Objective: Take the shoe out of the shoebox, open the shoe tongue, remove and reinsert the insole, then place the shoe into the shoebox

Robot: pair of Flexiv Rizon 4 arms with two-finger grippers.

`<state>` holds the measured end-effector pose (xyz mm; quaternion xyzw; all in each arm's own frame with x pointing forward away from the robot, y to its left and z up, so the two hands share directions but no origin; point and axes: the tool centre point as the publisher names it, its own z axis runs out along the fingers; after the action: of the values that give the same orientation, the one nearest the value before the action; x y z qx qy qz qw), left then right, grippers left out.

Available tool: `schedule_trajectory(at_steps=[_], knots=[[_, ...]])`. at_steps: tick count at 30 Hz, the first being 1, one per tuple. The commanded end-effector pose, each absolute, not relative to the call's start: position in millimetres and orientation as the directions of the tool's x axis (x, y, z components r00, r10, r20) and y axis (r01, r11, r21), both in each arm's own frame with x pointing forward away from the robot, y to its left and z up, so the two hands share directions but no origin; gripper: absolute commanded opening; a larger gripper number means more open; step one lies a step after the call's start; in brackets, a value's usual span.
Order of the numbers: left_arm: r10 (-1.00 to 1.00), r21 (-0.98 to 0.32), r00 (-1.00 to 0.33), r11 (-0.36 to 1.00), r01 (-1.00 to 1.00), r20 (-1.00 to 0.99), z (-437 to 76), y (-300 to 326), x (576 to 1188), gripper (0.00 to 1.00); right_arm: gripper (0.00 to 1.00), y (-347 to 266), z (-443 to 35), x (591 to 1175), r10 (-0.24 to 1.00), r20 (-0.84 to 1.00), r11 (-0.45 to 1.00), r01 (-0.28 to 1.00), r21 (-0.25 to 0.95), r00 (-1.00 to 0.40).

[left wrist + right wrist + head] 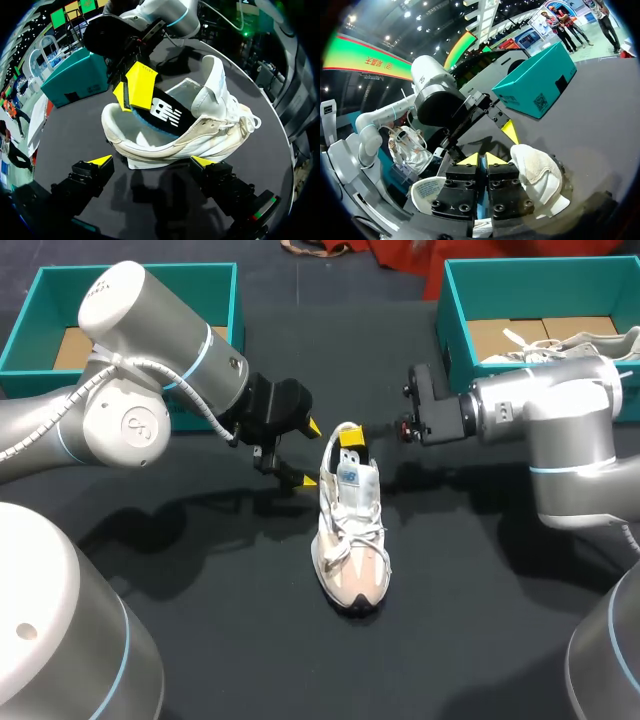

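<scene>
Item, black cloth table (480, 630): a teal open cardboard shoebox (130, 270) is sitting at the far left corner. The left hand (311, 453) is hovering just beside the heel, its yellow-tipped fingers spread wide and gripping nothing. A white and beige lace-up trainer (350, 540) is standing upright mid-table, outside both boxes, toe pointing to the near edge. A black flat insole (167, 115) is sticking up out of its heel opening. The right hand (350, 439) is pinching that insole with narrow fingers. A second teal shoebox (450, 310), far right, is holding another pale trainer (580, 345).
</scene>
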<state>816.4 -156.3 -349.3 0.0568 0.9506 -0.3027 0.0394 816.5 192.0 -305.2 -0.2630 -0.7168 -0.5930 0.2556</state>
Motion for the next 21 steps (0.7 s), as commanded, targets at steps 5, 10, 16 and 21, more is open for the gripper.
schedule_trajectory(at_steps=[5, 10, 16, 21], knots=[[0.085, -0.572, -0.990, 0.810, 0.133, -0.109, -349.8, -156.2, 816.6, 1.00, 0.00, 195.2, -328.5, 797.2, 0.087, 0.718, 0.132, 0.722, 0.679, -0.691], [0.085, -0.572, -0.990, 0.810, 0.133, -0.109, -349.8, -156.2, 816.6, 1.00, 0.00, 194.7, -327.4, 789.7, 0.105, 0.722, 0.125, 0.730, 0.672, -0.684], [0.119, -0.568, -0.984, 0.804, 0.175, -0.134, -341.0, -155.6, 813.8, 1.00, 0.45, 197.2, -309.4, 797.6, 0.126, 0.681, 0.169, 0.692, 0.702, -0.721], [0.158, -0.565, -0.976, 0.796, 0.217, -0.152, -327.2, -148.1, 812.0, 1.00, 0.73, 195.2, -295.7, 805.6, 0.157, 0.656, 0.227, 0.674, 0.703, -0.738]])
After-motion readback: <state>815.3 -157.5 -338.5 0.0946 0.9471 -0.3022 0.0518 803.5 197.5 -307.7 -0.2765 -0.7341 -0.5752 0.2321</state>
